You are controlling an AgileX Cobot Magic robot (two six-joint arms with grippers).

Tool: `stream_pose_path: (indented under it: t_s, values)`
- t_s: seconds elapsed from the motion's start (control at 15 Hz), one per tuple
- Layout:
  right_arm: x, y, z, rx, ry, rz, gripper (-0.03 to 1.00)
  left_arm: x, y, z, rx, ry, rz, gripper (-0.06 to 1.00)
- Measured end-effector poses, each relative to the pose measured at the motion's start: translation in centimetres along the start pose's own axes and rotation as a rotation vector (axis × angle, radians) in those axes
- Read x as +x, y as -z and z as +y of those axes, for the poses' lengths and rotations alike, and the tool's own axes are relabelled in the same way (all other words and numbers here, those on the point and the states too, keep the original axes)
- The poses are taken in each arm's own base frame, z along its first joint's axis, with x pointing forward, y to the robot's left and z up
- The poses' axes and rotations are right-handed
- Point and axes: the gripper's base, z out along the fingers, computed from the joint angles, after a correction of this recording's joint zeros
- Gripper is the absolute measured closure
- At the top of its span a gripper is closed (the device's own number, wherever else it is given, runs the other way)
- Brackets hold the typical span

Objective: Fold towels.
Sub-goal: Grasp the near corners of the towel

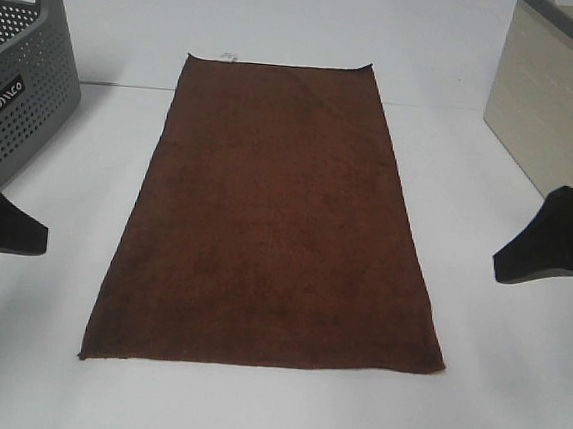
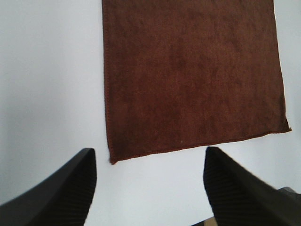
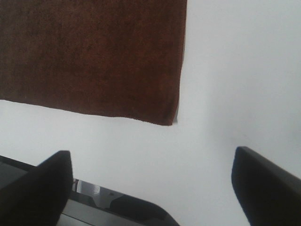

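Observation:
The dark reddish-brown towel (image 1: 276, 224) lies flat and fully spread, lengthwise, in the middle of the white table (image 1: 33, 363). Its small white tag (image 1: 227, 57) sticks out at the far short edge. My left gripper (image 1: 9, 235) is open and empty above the table, left of the towel's near left corner. In the left wrist view the gripper (image 2: 149, 157) frames that near corner of the towel (image 2: 188, 70). My right gripper (image 1: 544, 259) is open and empty to the right of the towel. The right wrist view shows the gripper (image 3: 151, 155) short of the towel's near right corner (image 3: 94, 56).
A grey perforated plastic basket (image 1: 18, 71) stands at the back left. A beige cabinet or box (image 1: 557, 108) stands at the back right. A dark edge (image 3: 108, 205) shows below the table in the right wrist view.

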Motion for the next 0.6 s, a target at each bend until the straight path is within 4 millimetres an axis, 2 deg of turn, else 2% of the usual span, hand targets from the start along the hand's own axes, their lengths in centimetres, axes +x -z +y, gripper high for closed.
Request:
stream_pose_path:
  t_s: [0.2, 0.4, 0.53, 0.6]
  values:
    - [-1.6, -4.4, -1.4, -0.049, -0.028, 0.07, 0.12, -0.2, -4.0, 1.5, 0.041, 0.024, 0.061, 0.32]
    - [-2.2, -8.5, -2.6, -0.096, -0.053, 0.133, 0.12, 0.1, -7.3, 3.1, 0.072, 0.013, 0.096, 0.32]
    - [-2.8, -10.2, -2.9, -0.137, -0.051, 0.136, 0.12, 0.1, -9.1, 3.7, 0.108, 0.021, 0.125, 0.32]
    - [-3.3, -12.0, -2.5, -0.158, -0.005, 0.157, 0.13, -0.2, -10.6, 4.1, 0.131, 0.031, 0.148, 0.32]
